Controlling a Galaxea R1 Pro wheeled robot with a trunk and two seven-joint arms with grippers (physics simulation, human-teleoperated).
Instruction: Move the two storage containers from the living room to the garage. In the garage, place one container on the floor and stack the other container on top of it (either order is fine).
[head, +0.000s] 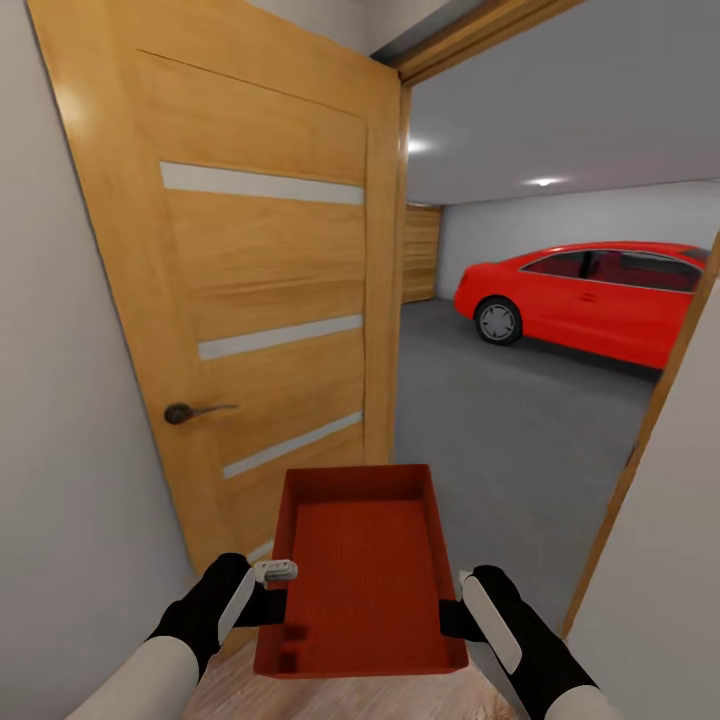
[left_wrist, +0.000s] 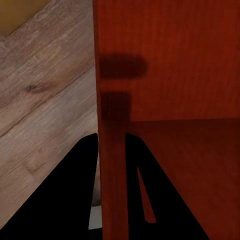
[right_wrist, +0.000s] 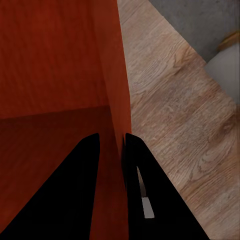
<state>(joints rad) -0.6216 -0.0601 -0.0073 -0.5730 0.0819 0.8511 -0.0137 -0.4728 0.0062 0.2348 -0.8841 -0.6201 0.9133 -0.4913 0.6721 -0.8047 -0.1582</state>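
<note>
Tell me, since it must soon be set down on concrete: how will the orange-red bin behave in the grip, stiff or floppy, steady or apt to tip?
Probably stiff: the bin keeps straight walls while held by two sides only. Likely light, being empty and thin-walled. It may slip or tilt, since the left pincer and right pincer each pinch just a smooth wall.

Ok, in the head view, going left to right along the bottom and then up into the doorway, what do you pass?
Left hand → storage container → right hand; higher up, wooden door with its handle → garage floor → red car.
</note>
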